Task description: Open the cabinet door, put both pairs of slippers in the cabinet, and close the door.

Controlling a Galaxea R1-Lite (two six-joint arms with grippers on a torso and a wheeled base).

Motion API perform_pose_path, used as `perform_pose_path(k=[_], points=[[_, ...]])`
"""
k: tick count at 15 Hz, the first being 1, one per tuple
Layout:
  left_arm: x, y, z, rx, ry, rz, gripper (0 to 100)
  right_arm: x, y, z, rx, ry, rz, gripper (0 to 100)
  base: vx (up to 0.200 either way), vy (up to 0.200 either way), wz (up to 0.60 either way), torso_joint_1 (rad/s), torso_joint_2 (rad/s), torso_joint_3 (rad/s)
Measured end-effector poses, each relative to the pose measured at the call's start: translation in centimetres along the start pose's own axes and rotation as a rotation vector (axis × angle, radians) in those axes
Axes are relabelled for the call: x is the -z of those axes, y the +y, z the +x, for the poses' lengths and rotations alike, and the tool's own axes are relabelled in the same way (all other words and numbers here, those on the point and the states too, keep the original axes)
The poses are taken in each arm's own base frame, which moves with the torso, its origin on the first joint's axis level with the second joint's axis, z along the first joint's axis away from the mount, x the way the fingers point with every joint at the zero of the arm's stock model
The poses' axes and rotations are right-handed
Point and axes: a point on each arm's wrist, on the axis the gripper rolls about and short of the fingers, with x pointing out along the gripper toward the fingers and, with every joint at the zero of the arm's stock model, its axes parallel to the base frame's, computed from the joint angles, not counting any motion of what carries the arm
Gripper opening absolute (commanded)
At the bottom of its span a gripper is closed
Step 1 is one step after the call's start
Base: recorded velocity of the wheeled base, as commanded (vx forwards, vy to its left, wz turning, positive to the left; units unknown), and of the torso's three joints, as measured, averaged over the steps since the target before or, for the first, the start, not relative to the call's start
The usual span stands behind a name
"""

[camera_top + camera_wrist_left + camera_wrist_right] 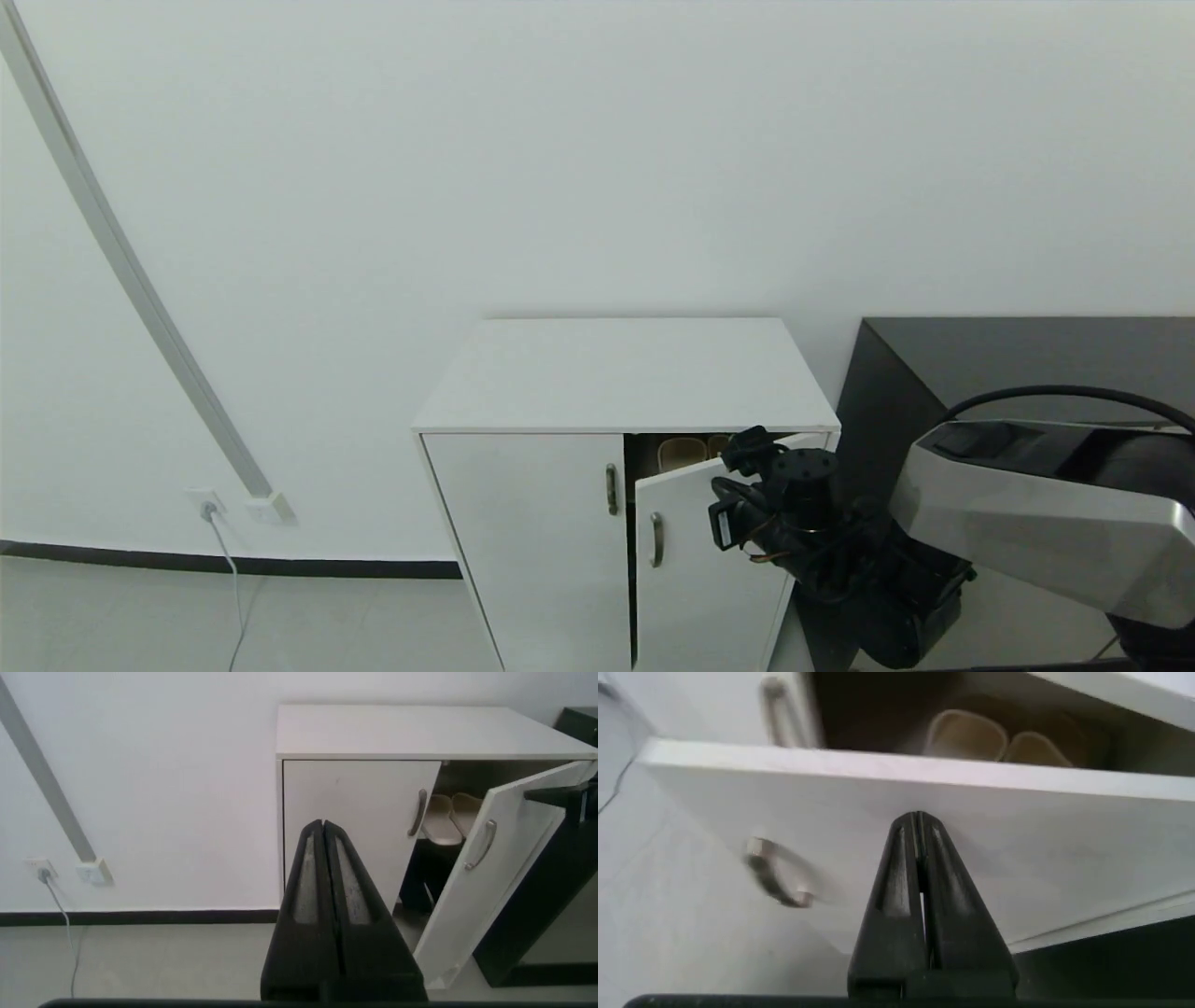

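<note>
Up front, left gripper, fingers pressed flat together, pointing straight at a white cabinet against the wall. Shut door flush with the frame. Right beside it, ajar door swung partway out, curved metal handle on its face. In the gap, beige slippers side by side on an inner shelf. At the ajar door's top edge, a dark part of the other arm. Well off from the cabinet, wall socket with a cable plugged in, and slanted trunking running up from a box beside it.
</note>
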Motion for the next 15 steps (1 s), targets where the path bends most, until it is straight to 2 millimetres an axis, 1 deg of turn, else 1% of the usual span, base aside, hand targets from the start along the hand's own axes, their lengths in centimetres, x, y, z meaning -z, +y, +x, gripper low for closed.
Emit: perform_pose_path(k=[4, 8, 12, 15], points=[[0.0, 0.0, 0.0, 0.000, 0.000, 0.000, 0, -0.4, -1.2, 2.2, 0.035, 0.006, 0.009, 0, 0.000, 0.000, 0.00, 0.000, 0.00, 0.000], [0.0, 0.0, 0.0, 0.000, 0.000, 0.000, 0, -0.5, -2.0, 3.5, 0.056, 0.006, 0.015, 0, 0.000, 0.000, 0.00, 0.000, 0.00, 0.000], [0.0, 0.0, 0.0, 0.000, 0.000, 0.000, 0, -0.7, -2.7, 4.3, 0.073, 0.010, 0.020, 0, 0.000, 0.000, 0.00, 0.000, 0.00, 0.000], [0.0, 0.0, 0.0, 0.000, 0.000, 0.000, 0, -0.9, -3.0, 4.5, 0.080, 0.006, 0.023, 0, 0.000, 0.000, 0.00, 0.000, 0.00, 0.000]])
